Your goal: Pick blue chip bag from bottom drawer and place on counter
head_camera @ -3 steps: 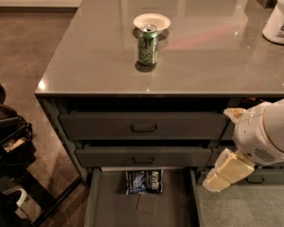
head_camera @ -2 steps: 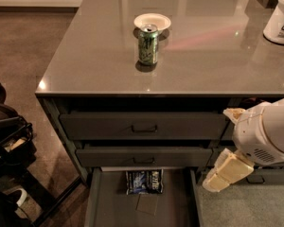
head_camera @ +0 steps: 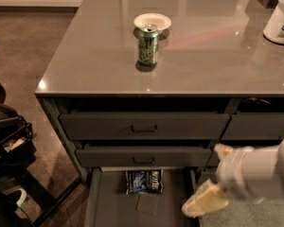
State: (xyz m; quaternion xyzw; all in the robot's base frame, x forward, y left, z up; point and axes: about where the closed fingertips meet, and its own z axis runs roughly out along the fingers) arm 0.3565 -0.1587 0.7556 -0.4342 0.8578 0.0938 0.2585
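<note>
Hovering at the right edge of the open bottom drawer point(head_camera: 111, 207), the gripper point(head_camera: 206, 203) is sitting short of the blue chip bag point(head_camera: 143, 181), which is lying at the drawer's back. The gripper is apart. The reach looks to be in hand; next it is needing to go left over the bag. The bag's white lettering is defeating me.

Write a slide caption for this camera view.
Pincer low beside the open bottom drawer; blue chip bag lies inside, ungrasped.

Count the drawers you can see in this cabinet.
4: the top handled drawer under the counter; the second handled drawer below it; the bottom drawer, pulled open; one right-hand drawer. The claw, at lower right, and its arm may hide more.
</note>
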